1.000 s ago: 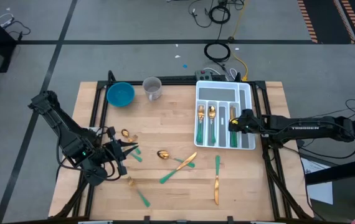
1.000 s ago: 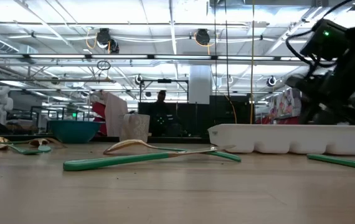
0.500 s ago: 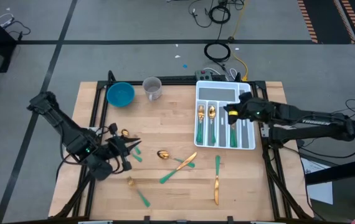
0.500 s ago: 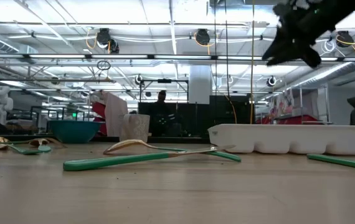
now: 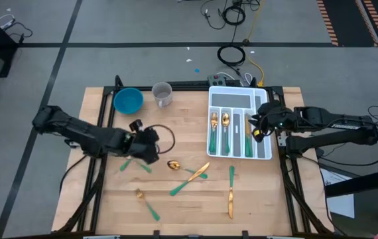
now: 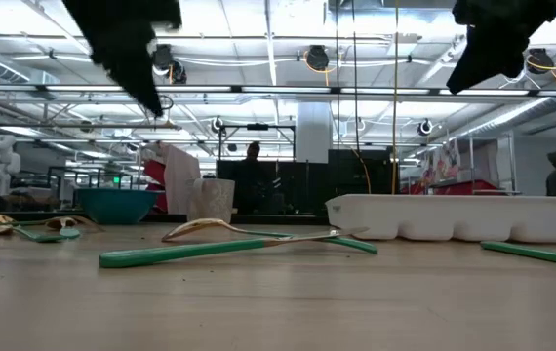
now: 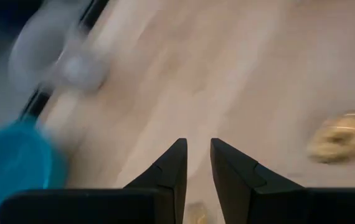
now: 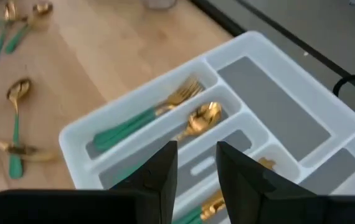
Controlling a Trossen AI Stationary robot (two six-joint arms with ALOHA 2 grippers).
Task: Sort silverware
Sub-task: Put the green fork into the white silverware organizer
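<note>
right end effector (image 5: 258, 130) above silverware tray (image 5: 262, 101)

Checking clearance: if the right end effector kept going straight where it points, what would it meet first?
Probably the white plastic cutlery tray, near the gold spoon in its slot; the right end effector hangs above it, depth unclear.

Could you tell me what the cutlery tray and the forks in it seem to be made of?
Cutlery tray: looks like white moulded plastic, matte, with grey compartment liners. Fork in it: shiny gold head, likely polished metal; slim green handle, possibly plastic or coated, hard to tell.
</note>
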